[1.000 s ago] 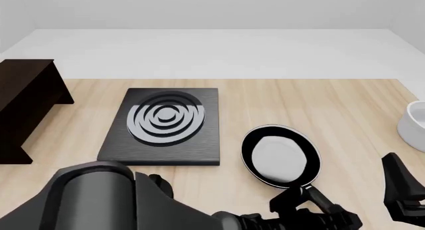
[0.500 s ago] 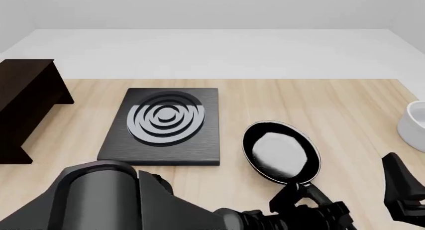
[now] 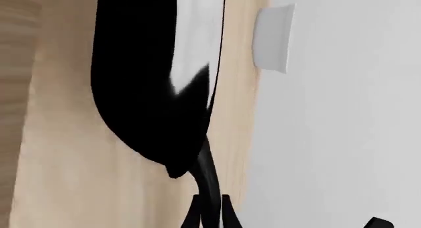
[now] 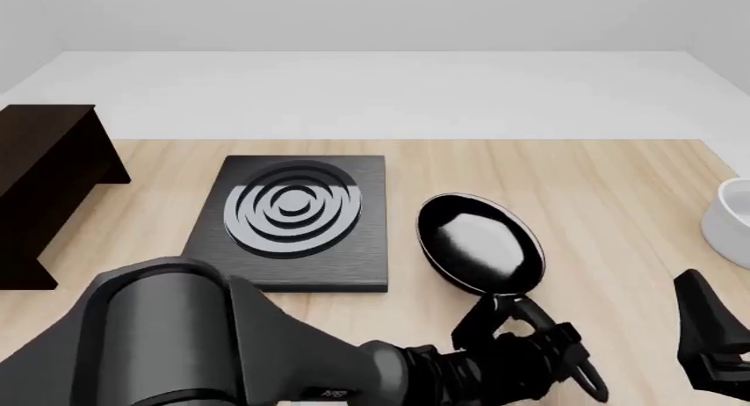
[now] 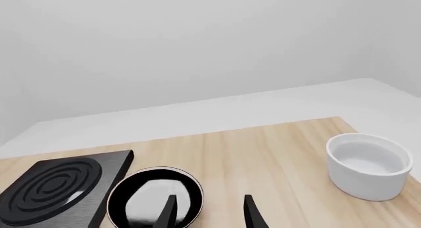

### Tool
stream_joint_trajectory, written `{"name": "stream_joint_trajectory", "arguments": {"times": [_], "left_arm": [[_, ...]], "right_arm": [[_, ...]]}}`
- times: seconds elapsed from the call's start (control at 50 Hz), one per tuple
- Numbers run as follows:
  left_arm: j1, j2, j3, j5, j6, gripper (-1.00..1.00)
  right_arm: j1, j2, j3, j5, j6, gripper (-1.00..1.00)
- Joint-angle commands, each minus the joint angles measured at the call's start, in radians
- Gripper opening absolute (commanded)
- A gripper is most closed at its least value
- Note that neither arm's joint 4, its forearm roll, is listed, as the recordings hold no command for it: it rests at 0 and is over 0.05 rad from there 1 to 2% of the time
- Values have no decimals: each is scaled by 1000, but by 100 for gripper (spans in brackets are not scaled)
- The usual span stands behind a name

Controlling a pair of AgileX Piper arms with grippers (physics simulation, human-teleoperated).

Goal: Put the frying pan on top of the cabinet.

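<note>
**Frying pan held by its handle, tilted beside the stove plate**

The frying pan is round and black, with a glossy grey-white inside and a long, thin black handle. It is tilted and sits just right of the stove plate, a flat square black slab with a brushed texture and concentric grey rings. The left gripper has its fingers clamped on the pan handle. The right gripper has its fingers spread apart and holds nothing.

The cabinet is a dark brown wooden box with a flat top, at the table's far left, well apart from the pan. A white round bowl with thick walls stands at the right.

The table is light wood with a fine grain. The floor and walls beyond it are plain pale grey.
</note>
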Motion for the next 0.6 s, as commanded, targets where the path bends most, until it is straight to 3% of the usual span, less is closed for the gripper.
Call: {"name": "stream_joint_trajectory", "arguments": {"times": [0.02,0.32,0.6], "left_arm": [[88,-59,66,8,129,-100],[174,-306,201,19,258,-100],[243,-451,301,-10,298,-100]], "right_arm": [[0,0,-1,1,-5,100],[3,0,-5,7,-19,100],[5,0,-1,8,-32,100]]}}
